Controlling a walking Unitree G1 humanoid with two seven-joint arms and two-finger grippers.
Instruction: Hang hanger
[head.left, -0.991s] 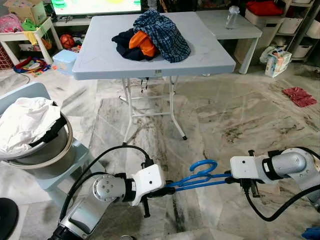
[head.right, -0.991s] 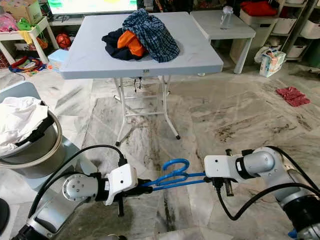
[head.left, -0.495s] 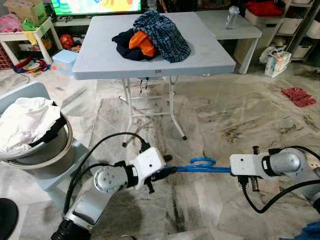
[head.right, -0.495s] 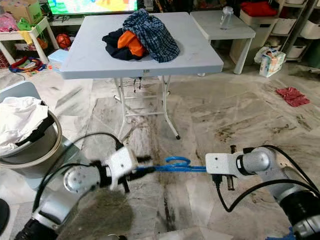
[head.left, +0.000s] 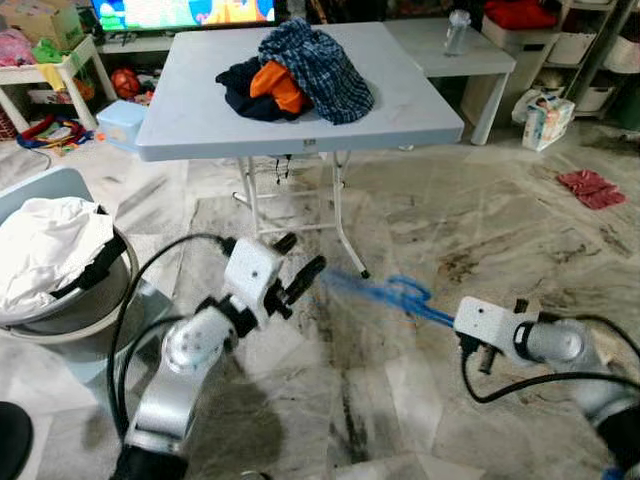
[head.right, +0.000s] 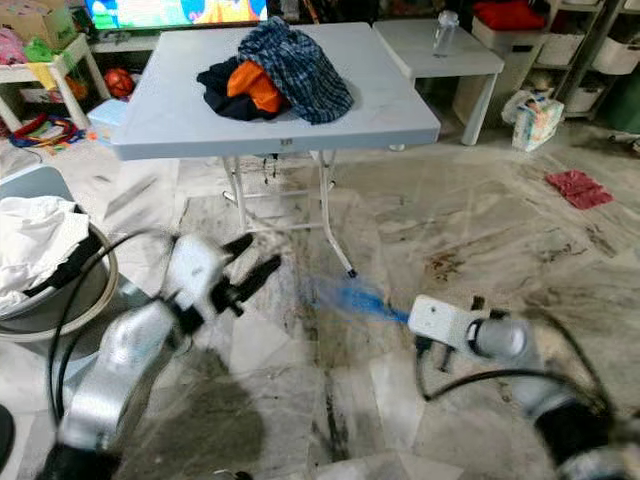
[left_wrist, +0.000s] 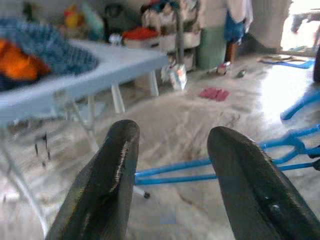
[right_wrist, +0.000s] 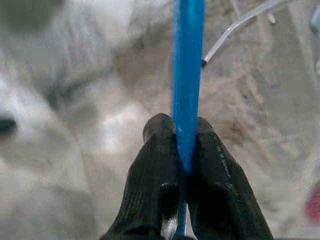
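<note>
Blue hanger (head.left: 392, 292) in right pincer (right_wrist: 186, 145)

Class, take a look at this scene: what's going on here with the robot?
The robot stands on a marble floor in front of a folding table piled with clothes. Its right gripper is shut on one end of a blue hanger, holding it out above the floor. The left gripper is open and apart from the hanger. A basket of white laundry sits to its left.
</note>
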